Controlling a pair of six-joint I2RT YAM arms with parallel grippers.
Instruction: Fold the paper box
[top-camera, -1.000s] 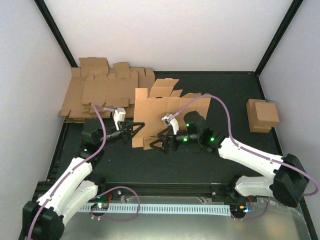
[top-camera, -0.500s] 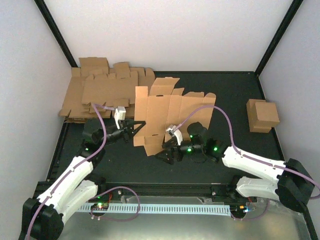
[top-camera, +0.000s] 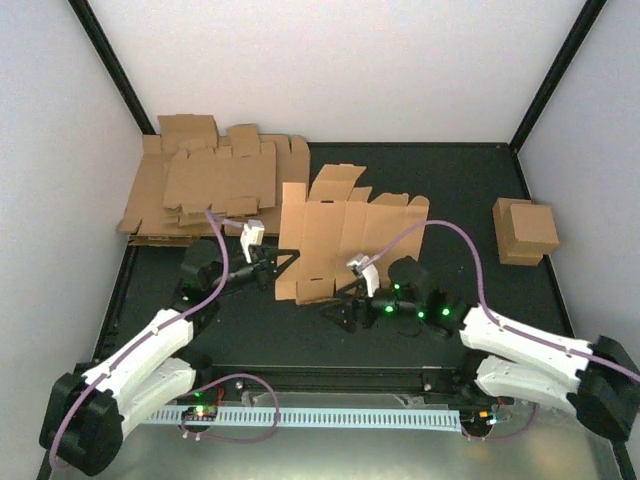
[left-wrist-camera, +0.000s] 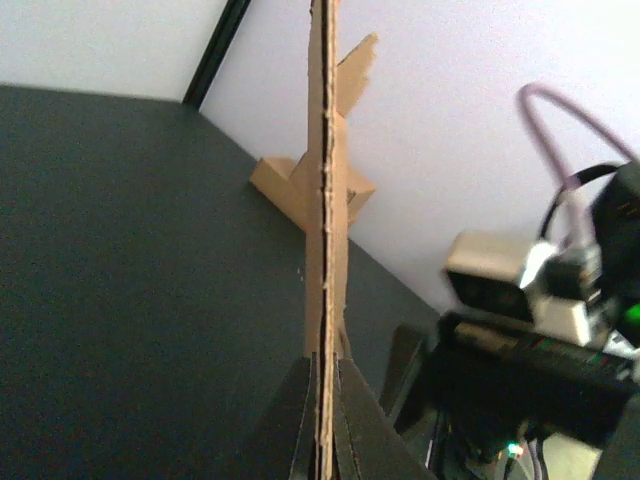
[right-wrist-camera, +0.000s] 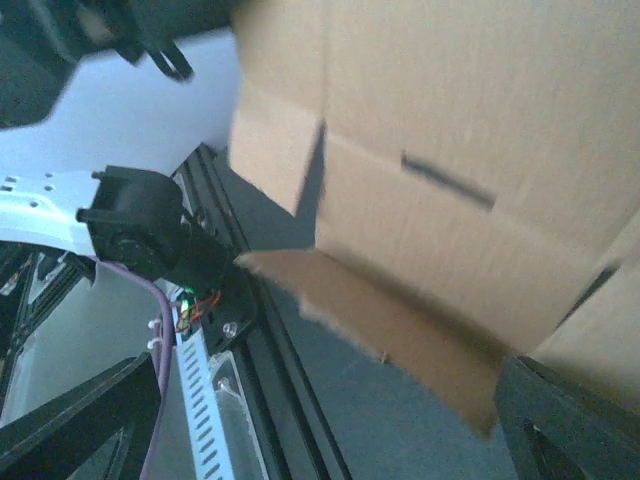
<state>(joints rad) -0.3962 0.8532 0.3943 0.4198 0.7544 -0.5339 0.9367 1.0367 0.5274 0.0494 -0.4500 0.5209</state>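
The paper box (top-camera: 345, 243) is a flat brown die-cut blank, held tilted in the air over the middle of the table. My left gripper (top-camera: 284, 263) is shut on its left edge. In the left wrist view the blank (left-wrist-camera: 326, 200) shows edge-on, pinched between the two fingers (left-wrist-camera: 300, 425). My right gripper (top-camera: 342, 306) is open, just below the blank's lower edge. In the right wrist view its fingers (right-wrist-camera: 75, 430) stand wide apart, and the blank (right-wrist-camera: 470, 130) fills the top with one bottom flap (right-wrist-camera: 400, 335) bent toward the camera.
A pile of flat blanks (top-camera: 205, 185) lies at the back left. A folded brown box (top-camera: 525, 231) stands at the right edge and also shows in the left wrist view (left-wrist-camera: 275, 182). The black front rail (top-camera: 330, 375) runs along the near edge.
The blank and my left gripper have shifted right and toward the near edge. My right arm has drawn back toward the near right, and its gripper now sits under the blank's lower edge.
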